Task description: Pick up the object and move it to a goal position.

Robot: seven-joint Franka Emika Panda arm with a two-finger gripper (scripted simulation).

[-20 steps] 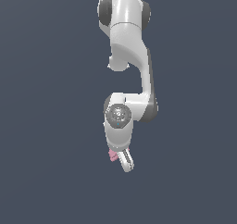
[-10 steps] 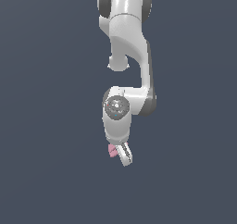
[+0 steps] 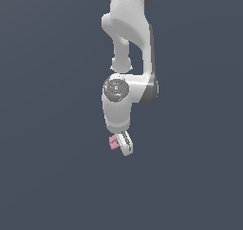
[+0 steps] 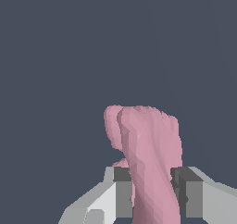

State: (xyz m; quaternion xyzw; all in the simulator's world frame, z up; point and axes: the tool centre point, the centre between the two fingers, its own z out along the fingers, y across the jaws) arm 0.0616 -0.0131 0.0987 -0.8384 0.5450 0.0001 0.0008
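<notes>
The object (image 4: 148, 153) is a small matte pink lumpy piece, and it fills the gap between my two fingers in the wrist view. My gripper (image 4: 152, 193) is shut on it, with a grey pad pressed against each of its sides. In the exterior view the object (image 3: 113, 142) pokes out as a small pink lump beside the white fingers (image 3: 126, 144), under the hanging white arm. It is held in mid-air with no surface visible under it.
A flat, dark blue-grey background surrounds the arm in both views. No other objects, containers or edges show.
The arm has risen in the exterior view, carrying the pink object up with it. The grip has stayed shut.
</notes>
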